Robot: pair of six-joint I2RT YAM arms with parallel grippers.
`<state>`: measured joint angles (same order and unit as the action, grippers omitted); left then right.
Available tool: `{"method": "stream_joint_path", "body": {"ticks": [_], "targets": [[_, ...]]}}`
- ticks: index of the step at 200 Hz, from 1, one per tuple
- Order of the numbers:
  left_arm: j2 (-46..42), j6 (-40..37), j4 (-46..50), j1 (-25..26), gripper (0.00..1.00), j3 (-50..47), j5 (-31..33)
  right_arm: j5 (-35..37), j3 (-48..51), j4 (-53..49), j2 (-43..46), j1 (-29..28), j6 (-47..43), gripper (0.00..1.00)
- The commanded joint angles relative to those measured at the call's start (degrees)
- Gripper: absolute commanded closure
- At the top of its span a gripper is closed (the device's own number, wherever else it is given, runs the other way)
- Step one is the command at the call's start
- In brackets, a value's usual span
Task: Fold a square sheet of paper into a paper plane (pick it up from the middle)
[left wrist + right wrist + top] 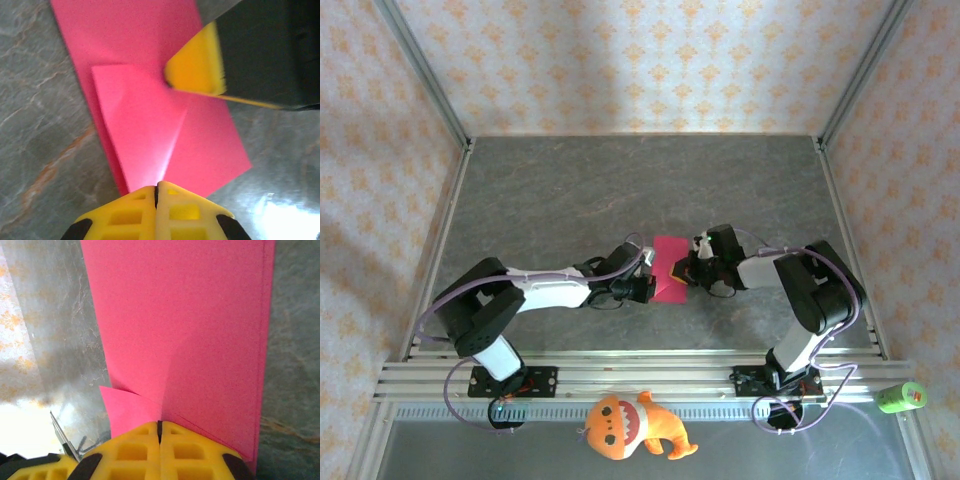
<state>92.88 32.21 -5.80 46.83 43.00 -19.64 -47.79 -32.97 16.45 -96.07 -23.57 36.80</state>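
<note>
Magenta square sheet of paper [670,268] lies part-folded on the surface [620,190] between my arms. Both closed: left claw [157,186] and right claw [160,424], tips at its opposite edges. Risk, I judge: uneven pressing slides the sheet, skewing the crease.

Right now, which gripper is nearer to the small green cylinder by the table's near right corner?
Right. The right gripper sits at the right edge of the pink paper sheet, on the side of the green cylinder; the left gripper is beyond the sheet, farther left.

no readable text, labels or numbers
</note>
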Motion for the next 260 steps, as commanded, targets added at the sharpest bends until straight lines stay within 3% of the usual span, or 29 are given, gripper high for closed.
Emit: {"method": "stream_joint_path", "body": {"ticks": [1,84,161,260], "targets": [[0.2,2.3,-4.4,-0.4,1.0,2.0,-5.1,4.2,2.3,-5.1,-1.0,0.1,0.2,1.0],[12.3,5.5,-9.0,-1.6,1.0,4.3,-6.4,4.1,2.6,-4.8,-1.6,0.1,-0.1,1.0],[7.8,8.6,-12.9,-2.1,1.0,-6.8,-12.1,4.5,-0.3,-7.9,-3.5,0.1,-2.7,1.0],[3.6,2.8,-3.1,-1.9,1.0,-11.8,-8.8,5.2,-1.5,-9.9,-3.3,0.1,-3.8,1.0]]}}
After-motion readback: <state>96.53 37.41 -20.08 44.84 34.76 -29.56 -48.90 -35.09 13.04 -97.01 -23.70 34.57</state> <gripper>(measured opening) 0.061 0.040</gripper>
